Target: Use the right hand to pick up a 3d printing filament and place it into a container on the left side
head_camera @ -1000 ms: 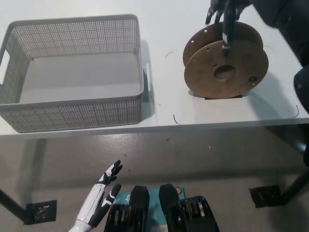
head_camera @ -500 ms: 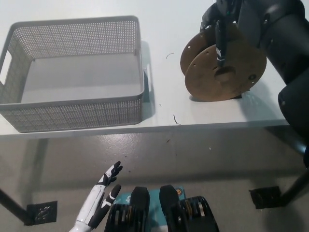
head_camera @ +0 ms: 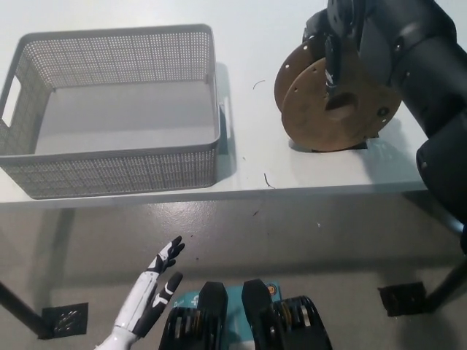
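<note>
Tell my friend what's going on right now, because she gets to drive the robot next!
Right hand: black, wrapped over the top of the filament spool, one finger at its centre hole; a firm grip can't be confirmed.
Left hand: white, open, resting low below the table edge.
Spool: upright on the table's right side, not lifted.
Basket: grey, on the left, nothing inside.
Done: reach to the spool.
Left: grip, lift, carry left, put it in the basket.

View: you are getting one head camera only | Facing: it is looking steeply down, table (head_camera: 241, 22) filling the upper half, floor (head_camera: 306, 240) lying below its near edge | Range: moderate, basket (head_camera: 109, 157) whole in frame | Overlap: no second view is sharing the scene.
</note>
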